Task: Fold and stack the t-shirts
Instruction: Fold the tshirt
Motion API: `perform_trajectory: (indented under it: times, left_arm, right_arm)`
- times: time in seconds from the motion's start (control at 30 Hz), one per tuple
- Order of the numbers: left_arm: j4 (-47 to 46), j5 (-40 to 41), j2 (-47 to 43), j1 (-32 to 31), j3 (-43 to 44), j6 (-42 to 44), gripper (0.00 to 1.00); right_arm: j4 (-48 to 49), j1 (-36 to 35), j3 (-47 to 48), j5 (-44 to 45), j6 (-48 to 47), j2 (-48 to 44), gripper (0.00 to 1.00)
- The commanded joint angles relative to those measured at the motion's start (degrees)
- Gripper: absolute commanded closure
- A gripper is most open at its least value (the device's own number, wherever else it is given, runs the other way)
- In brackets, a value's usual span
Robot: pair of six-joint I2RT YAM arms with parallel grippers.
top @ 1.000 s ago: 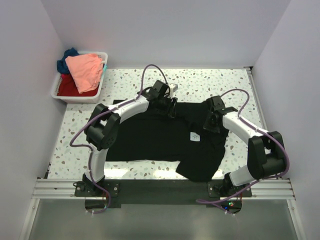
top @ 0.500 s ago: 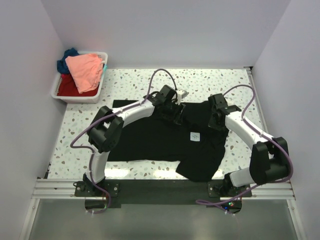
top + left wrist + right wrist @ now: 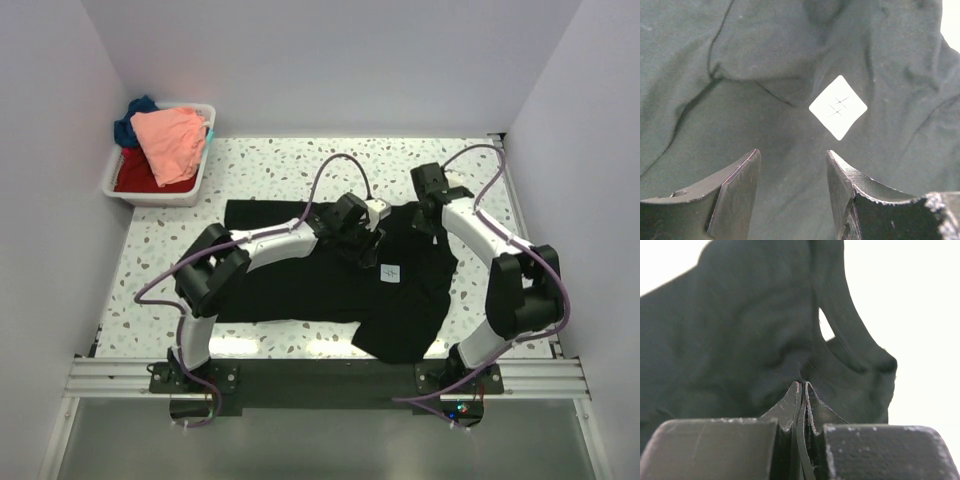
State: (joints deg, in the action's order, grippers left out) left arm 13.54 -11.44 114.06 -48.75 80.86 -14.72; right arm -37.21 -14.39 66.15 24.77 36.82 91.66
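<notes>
In the far left corner of the table [image 3: 270, 165], the white bin [image 3: 113, 186] held the salmon-pink t-shirt [image 3: 170, 140] heaped on others. The black t-shirt [image 3: 300, 280] lay spread mid-table. The left gripper [image 3: 792, 165] stood open over it, beside its white label [image 3: 838, 107]. The right gripper [image 3: 801, 387] was clamped on the shirt's far right edge.

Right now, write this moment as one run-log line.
left end effector: open, over black shirt near label | right end effector: shut on black shirt | other shirts: in bin

Lab robot cell: plain white walls [image 3: 330, 60], speckled tabletop [image 3: 270, 160], aluminium rail [image 3: 110, 377] at near edge.
</notes>
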Motion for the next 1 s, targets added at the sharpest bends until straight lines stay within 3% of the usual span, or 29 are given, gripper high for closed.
perform_trajectory:
  times: [0.0, 0.27, 0.6, 0.97]
  left_arm:
    - [-8.0, 8.61, -2.0, -1.43, -2.37, 0.49, 0.41]
    - [-12.66, 14.6, -0.77, -1.52, -2.99, 0.04, 0.41]
    - [-14.16, 4.86, 3.18, -1.96, 0.88, 0.14, 0.42]
    - [-16.52, 0.72, 6.26, -2.31, 2.9, -2.85, 0.43]
  right_arm:
    - [3.37, 0.85, 5.82, 2.56, -0.52, 4.39, 1.0]
    - [4.69, 1.03, 9.87, 0.8, -1.05, 10.73, 1.0]
    - [3.73, 1.38, 14.62, -0.52, -1.92, 16.01, 1.0]
    - [3.9, 1.65, 15.59, -1.48, -2.63, 17.42, 1.0]
